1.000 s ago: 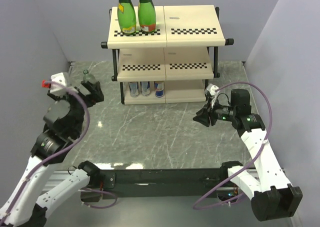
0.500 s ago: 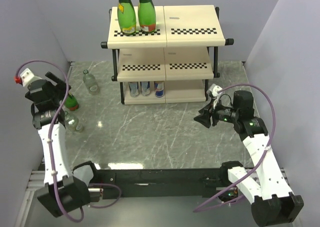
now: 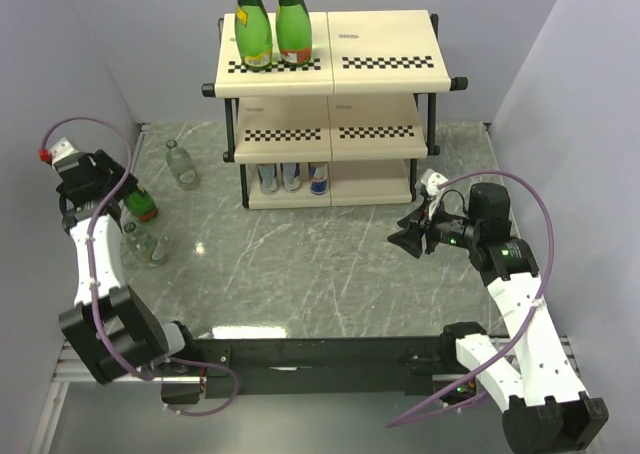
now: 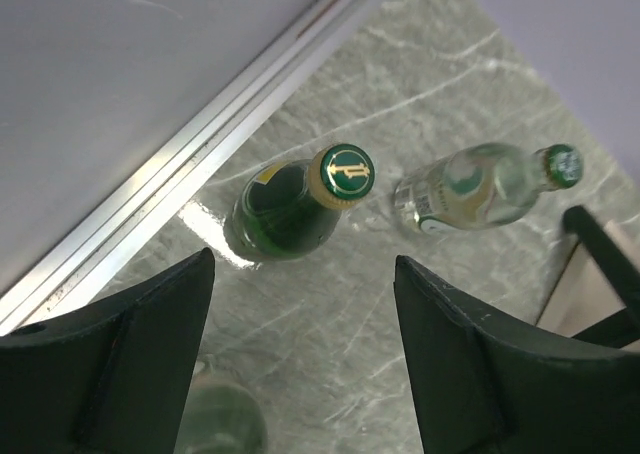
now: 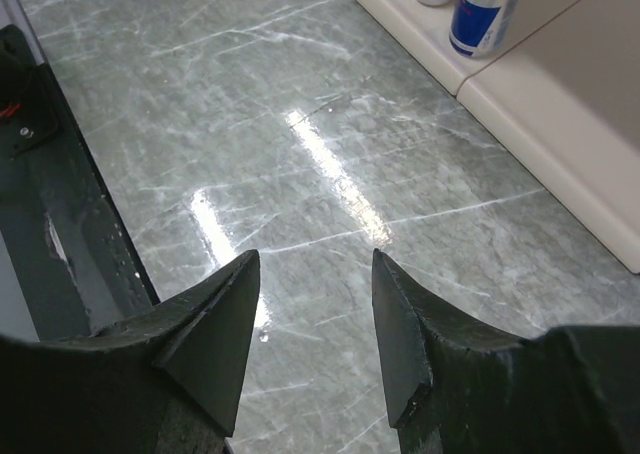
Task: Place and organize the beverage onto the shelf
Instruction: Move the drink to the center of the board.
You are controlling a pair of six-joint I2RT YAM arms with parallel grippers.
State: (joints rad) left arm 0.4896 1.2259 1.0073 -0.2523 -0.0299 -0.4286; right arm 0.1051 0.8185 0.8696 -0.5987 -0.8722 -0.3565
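The shelf (image 3: 385,69) stands at the back of the table, with two green bottles (image 3: 272,29) on its top tier's left end and three cans (image 3: 292,177) on the bottom tier. Three loose bottles stand at the left: a dark green one with a gold cap (image 3: 142,205) (image 4: 290,209), a clear one with a green cap (image 3: 180,164) (image 4: 480,186), and another clear one (image 3: 143,242) (image 4: 220,424). My left gripper (image 3: 118,186) (image 4: 302,262) hangs open above them, holding nothing. My right gripper (image 3: 405,240) (image 5: 314,259) is open over bare table, right of centre.
Grey walls close in the table on the left, back and right. A metal rail (image 4: 200,164) runs along the left wall beside the bottles. A Red Bull can (image 5: 483,9) sits on the bottom board (image 5: 560,124) ahead of my right gripper.
My left arm has swung back from the clear bottle to the left wall, above the dark green bottle, and its jaws have narrowed. The right jaws have parted a little.
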